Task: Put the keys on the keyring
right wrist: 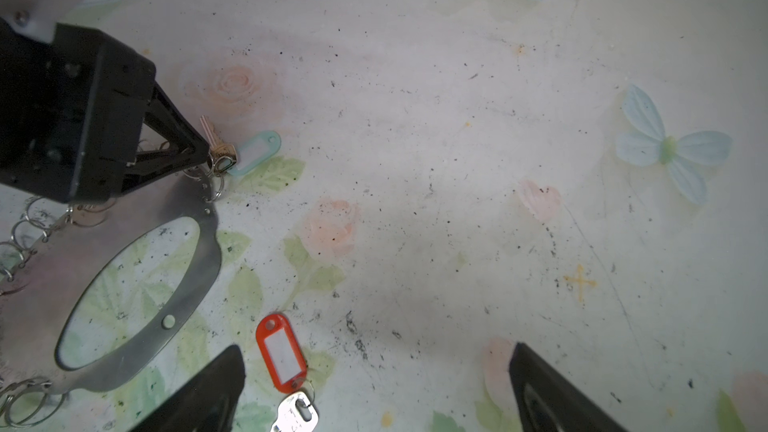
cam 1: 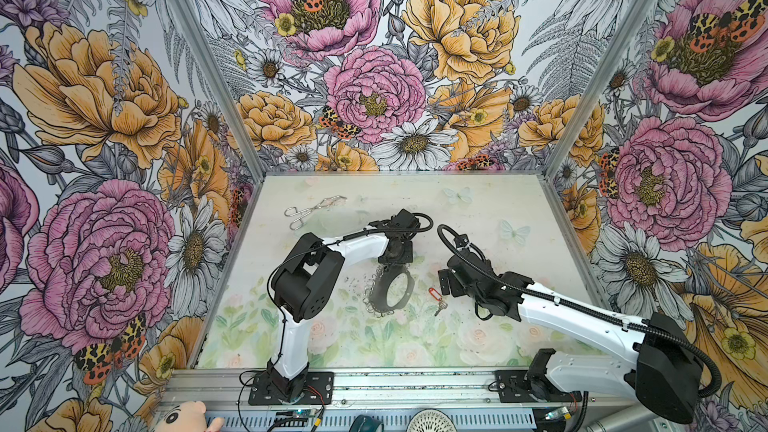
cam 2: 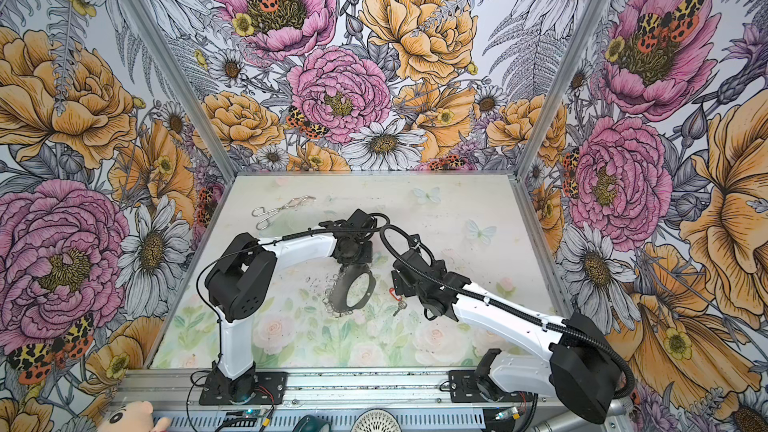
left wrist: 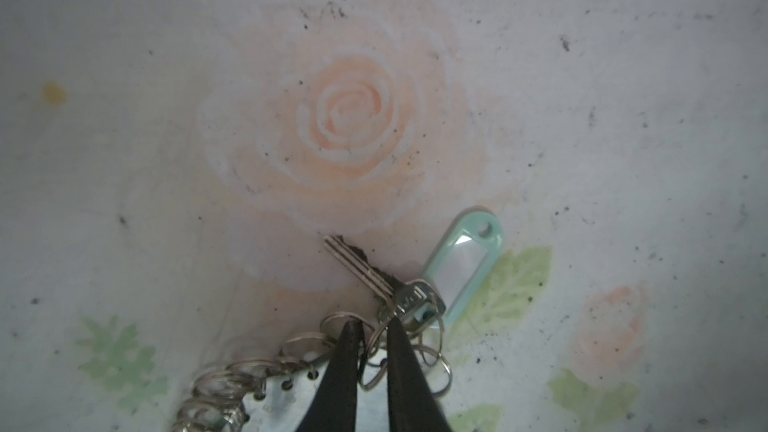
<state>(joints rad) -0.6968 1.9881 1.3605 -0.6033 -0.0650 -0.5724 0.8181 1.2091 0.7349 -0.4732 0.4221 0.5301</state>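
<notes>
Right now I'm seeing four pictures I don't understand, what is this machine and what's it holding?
Two robot arms work at a table. Two pictures look down from overhead; two come from cameras on the arms' wrists. On the table lie a grey keyring fringed with small rings, keys with a red tag, a key with a mint tag at the keyring's edge, and silver tongs. The left hand is nearly closed around one small ring; whether it grips, I cannot tell. The right hand is open, empty.
</notes>
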